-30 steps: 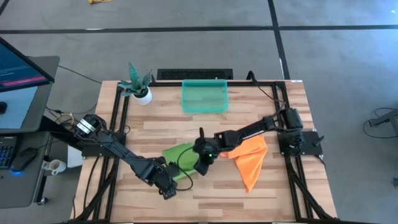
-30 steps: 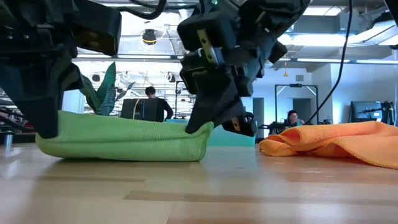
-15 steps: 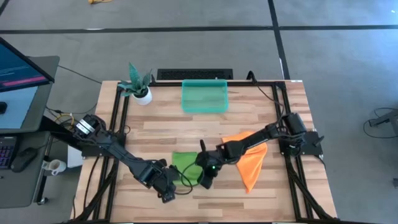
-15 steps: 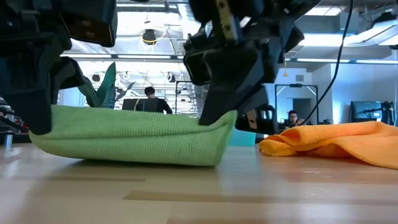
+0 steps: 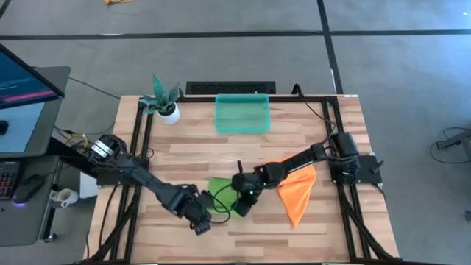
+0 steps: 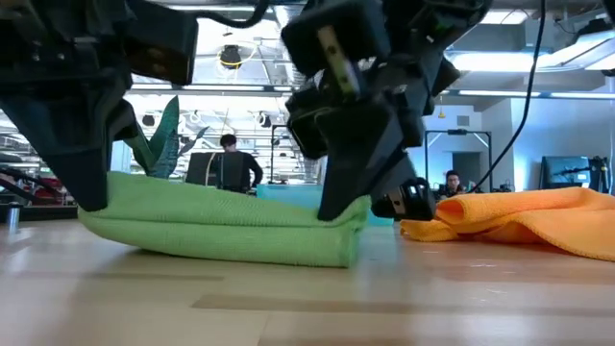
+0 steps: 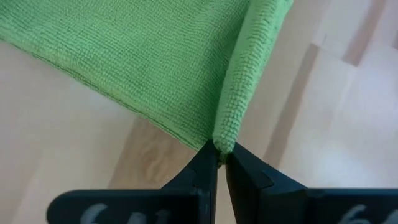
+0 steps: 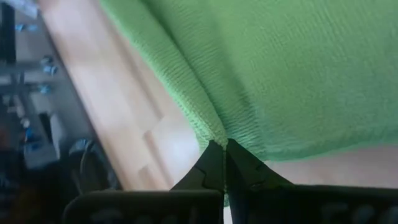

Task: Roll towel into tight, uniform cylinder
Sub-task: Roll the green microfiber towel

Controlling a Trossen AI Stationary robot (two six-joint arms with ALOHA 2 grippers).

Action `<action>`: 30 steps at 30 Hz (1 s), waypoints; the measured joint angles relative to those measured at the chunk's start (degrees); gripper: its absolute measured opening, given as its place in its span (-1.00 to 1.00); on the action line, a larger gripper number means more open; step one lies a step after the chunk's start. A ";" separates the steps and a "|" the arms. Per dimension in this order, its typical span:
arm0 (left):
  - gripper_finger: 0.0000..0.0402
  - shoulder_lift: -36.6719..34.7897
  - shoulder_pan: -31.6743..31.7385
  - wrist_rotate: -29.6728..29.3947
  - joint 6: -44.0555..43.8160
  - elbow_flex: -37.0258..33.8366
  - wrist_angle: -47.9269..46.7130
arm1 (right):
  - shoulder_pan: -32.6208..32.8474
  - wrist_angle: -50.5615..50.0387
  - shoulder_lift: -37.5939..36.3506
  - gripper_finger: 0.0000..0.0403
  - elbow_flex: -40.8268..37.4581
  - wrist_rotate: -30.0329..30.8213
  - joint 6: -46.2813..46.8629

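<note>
Green towel (image 5: 219, 193) lies folded near the table's (image 5: 309, 132) front edge — both pincers are holding it doubled over. Low view: a flat fold, no cylinder yet. Wrist views: left pincer (image 7: 219, 163) and right pincer (image 8: 224, 154) each pinch a towel corner.

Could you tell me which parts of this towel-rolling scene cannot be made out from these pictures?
- Green towel: high view hides most under both arms; how many layers it has is unclear.
- Left gripper and right gripper: wrist views cut off their bodies at the edge.
- Orange towel: low view cuts it at the picture's edge.
- Teal tray: partly hidden in the low view.
</note>
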 joint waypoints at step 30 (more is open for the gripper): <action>-0.67 0.07 -2.05 -5.18 6.52 1.68 -6.81 | -0.76 -4.20 -0.11 -0.93 0.07 10.64 2.01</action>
